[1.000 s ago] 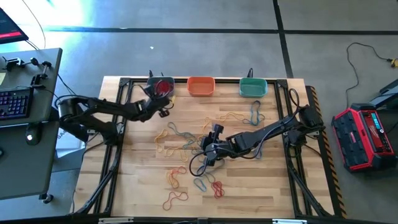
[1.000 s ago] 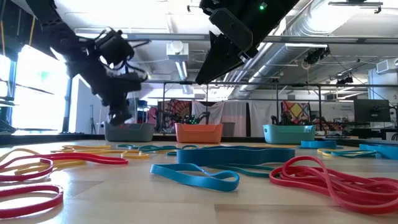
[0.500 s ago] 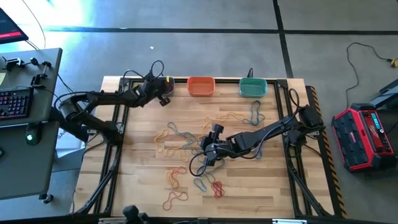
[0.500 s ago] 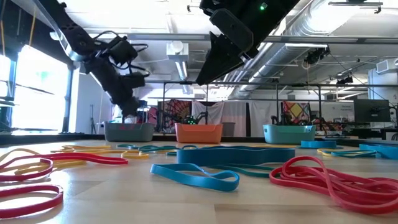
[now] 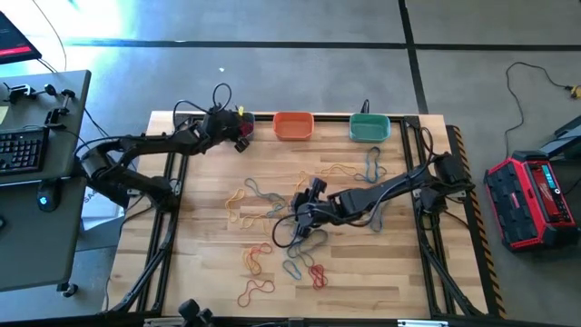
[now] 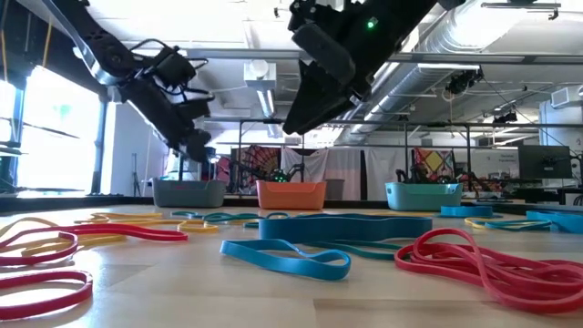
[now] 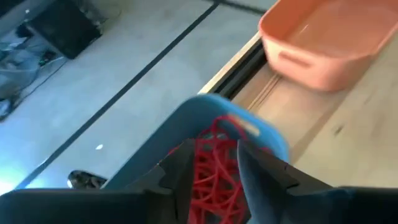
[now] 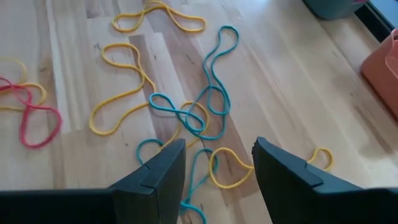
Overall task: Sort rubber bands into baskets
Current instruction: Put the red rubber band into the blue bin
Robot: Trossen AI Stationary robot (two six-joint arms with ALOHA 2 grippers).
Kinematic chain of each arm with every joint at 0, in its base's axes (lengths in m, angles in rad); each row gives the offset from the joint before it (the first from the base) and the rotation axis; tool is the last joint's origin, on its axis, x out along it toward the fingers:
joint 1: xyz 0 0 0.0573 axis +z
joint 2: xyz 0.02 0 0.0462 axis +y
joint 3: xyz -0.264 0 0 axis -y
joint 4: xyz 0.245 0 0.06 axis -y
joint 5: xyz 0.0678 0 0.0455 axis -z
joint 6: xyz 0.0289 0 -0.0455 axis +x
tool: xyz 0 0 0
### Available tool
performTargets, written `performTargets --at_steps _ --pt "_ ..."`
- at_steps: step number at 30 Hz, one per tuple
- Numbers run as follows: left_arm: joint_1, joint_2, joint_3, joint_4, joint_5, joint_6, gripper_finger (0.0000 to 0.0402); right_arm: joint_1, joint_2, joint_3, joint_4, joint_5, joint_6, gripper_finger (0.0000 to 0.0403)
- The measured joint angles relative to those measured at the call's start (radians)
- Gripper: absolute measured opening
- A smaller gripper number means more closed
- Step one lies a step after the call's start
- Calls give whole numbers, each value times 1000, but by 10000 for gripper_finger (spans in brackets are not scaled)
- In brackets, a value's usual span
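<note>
Baskets line the table's 12 o'clock edge — grey-blue (image 7: 249,127), orange (image 5: 292,125), teal (image 5: 369,127). Left gripper (image 7: 211,171) hangs over the grey-blue one, fingers parted and empty — red bands (image 7: 214,162) lie inside. Right gripper (image 8: 214,168), partly open and empty, hovers above mixed bands (image 8: 186,118) mid-table, lined up to pick.

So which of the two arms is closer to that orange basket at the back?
The left. Its gripper hangs over the grey-blue basket right beside the orange basket. The right gripper hovers mid-table over loose rubber bands, well away from it.
</note>
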Motion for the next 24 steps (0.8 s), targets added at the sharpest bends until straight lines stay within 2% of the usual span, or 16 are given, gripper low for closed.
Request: performTargets --at_steps 3,5,8,12,14,17,21,24 --pt "-12 -49 -37 50 55 -27 119 7 0 0 -1 12 -10 167" --pt "-28 -88 -72 99 94 -51 119 20 0 0 -1 19 -11 145" --pt "-70 -161 -120 159 127 -78 120 38 0 -27 48 43 -5 90" --pt "-148 -253 -148 156 179 -122 120 49 0 -105 197 32 19 12" --pt "-194 -294 -160 160 204 -140 120 54 0 -143 274 1 35 12" --pt "-271 -342 -182 159 224 -153 120 80 0 -178 290 -45 87 18" --pt "-379 -384 -215 170 225 -174 120 134 -18 -198 233 -116 133 3" --pt "-466 -394 -250 231 225 -202 120 189 -30 -187 176 -194 175 9"
